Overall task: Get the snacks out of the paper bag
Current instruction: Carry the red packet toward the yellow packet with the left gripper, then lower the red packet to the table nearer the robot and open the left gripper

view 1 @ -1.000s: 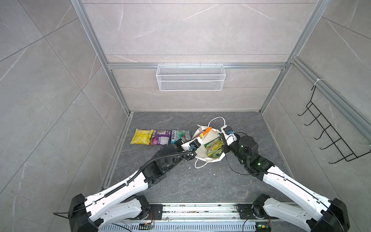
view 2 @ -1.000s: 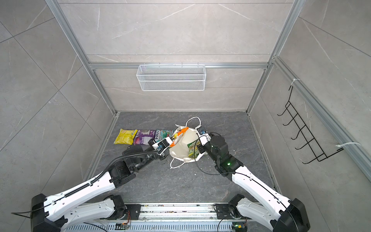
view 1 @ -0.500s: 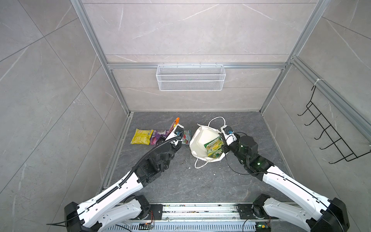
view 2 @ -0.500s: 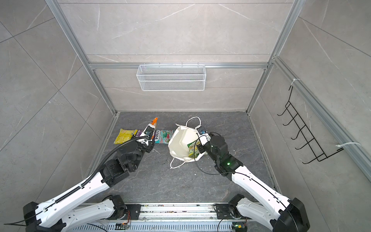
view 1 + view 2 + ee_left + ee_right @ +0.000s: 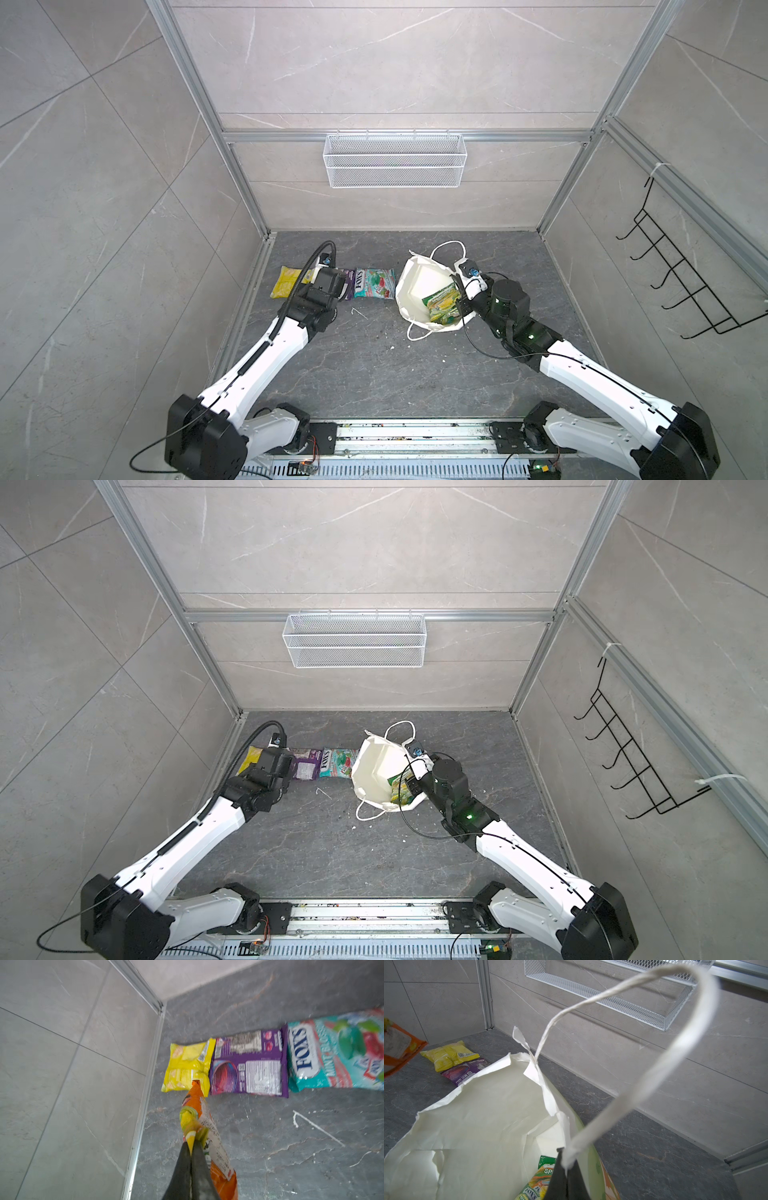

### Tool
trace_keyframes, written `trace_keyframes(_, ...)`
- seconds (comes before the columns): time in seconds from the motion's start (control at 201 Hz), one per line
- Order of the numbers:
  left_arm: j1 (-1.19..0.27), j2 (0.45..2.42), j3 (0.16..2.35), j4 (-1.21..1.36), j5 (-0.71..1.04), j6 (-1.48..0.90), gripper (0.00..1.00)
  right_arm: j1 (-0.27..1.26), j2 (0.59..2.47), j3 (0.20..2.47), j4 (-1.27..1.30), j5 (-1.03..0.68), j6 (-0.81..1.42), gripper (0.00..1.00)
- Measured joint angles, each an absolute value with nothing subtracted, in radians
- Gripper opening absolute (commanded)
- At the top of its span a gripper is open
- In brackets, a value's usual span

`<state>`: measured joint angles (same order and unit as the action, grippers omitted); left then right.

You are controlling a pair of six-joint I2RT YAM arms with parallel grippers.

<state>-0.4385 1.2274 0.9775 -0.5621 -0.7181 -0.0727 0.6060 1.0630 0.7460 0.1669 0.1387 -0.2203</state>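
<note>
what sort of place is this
Likely a robot test cell, not a lived-in room: grey stone-look wall panels in an aluminium frame, two white robot arms on a base rail, a white wire mesh basket hung on the back wall.

The dark grey, pale-veined stone bench [image 5: 374,374] carries three flat packets in a row near its far left corner. A yellow glossy packet [image 5: 286,281] touches a purple glossy packet [image 5: 249,1064], and a teal-and-red glossy packet [image 5: 376,283] lettered "FOX'S" lies against the purple one. Just beside that sits a crumpled white paper carrier bag [image 5: 419,282], its mouth gaping upward and one white cord handle [image 5: 410,335] trailing on the stone. A thin white sliver [image 5: 359,312] and pale crumbs [image 5: 390,347] lie on the bare middle.
</note>
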Motion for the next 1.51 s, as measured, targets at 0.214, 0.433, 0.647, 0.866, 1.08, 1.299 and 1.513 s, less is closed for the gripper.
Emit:
trace_keyframes(0.214, -0.342, 1.341, 0.927, -0.574, -0.676, -0.083, 0.0, 0.606, 1.063, 0.746, 0.17, 0.139, -0.221, 0.0)
trace_keyframes(0.433, -0.296, 1.424, 0.912, -0.525, -0.676, -0.054, 0.0, 0.606, 1.06, 0.746, 0.17, 0.139, -0.221, 0.0)
trace_keyframes(0.647, -0.276, 1.558, 0.912, -0.491, -0.708, 0.001, 0.0, 0.606, 1.049, 0.742, 0.17, 0.139, -0.221, 0.0)
trace_keyframes(0.866, -0.266, 1.653, 0.912, -0.433, -0.732, 0.062, 0.0, 0.606, 1.045, 0.741, 0.17, 0.142, -0.221, 0.0)
trace_keyframes(1.08, -0.258, 1.707, 0.92, -0.366, -0.743, 0.121, 0.0, 0.605, 1.041, 0.736, 0.171, 0.143, -0.221, 0.0)
trace_keyframes(1.299, -0.248, 1.772, 0.964, -0.343, -0.779, 0.155, 0.0, 0.603, 1.037, 0.736, 0.171, 0.146, -0.229, 0.0)
trace_keyframes(1.513, -0.246, 1.774, 0.966, -0.34, -0.784, 0.162, 0.04, 0.601, 1.038, 0.733, 0.177, 0.146, -0.229, 0.0)
